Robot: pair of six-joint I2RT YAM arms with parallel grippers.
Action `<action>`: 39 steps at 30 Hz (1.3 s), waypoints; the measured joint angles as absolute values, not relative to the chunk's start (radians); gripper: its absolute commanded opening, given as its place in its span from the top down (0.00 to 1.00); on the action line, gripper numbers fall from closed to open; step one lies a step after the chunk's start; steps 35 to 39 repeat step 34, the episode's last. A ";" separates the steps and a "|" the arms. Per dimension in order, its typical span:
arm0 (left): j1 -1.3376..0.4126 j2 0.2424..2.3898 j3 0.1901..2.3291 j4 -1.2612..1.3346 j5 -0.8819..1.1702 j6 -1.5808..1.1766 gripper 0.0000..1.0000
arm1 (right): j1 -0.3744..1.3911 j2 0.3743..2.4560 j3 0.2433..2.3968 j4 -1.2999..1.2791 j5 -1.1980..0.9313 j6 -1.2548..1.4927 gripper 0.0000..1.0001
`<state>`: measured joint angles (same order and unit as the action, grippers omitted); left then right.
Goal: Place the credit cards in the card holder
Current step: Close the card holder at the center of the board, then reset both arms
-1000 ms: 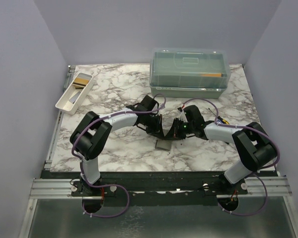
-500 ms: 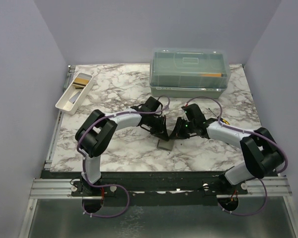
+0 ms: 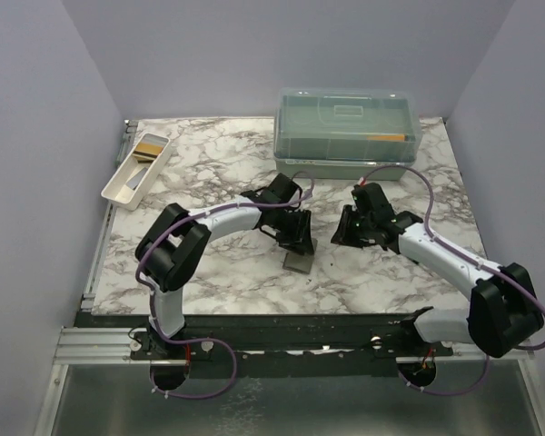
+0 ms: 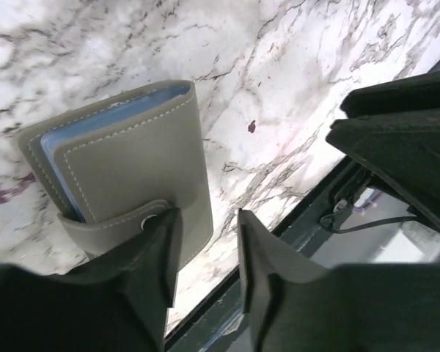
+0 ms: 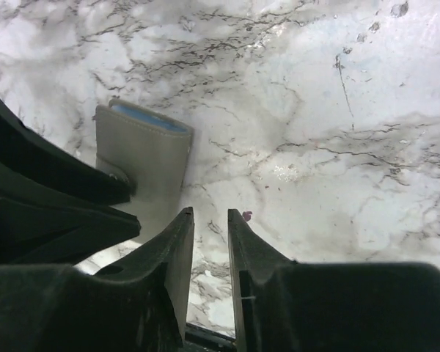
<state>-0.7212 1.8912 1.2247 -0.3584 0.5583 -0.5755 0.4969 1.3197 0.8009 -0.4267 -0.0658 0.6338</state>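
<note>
Stitched, rectangular card holder (image 4: 125, 161) lies closed on veined marble table (image 4: 293, 73).

In your left wrist view, the left jaws hid the lower edge of the card holder (image 4: 125, 161). Overhead, upper left, the contents of the white tray (image 3: 120, 189) were too small to tell.

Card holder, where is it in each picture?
Top external: the card holder lies in the middle, just below the left tool.
Left wrist: centre-left, closed, just above the tool.
Right wrist: left of centre.
Shared landmark: the black left tool, right beside it in all three.
</note>
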 measured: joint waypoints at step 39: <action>-0.682 0.801 1.404 -0.230 -0.173 -0.207 0.01 | 0.495 0.745 1.502 -0.570 0.191 0.144 0.00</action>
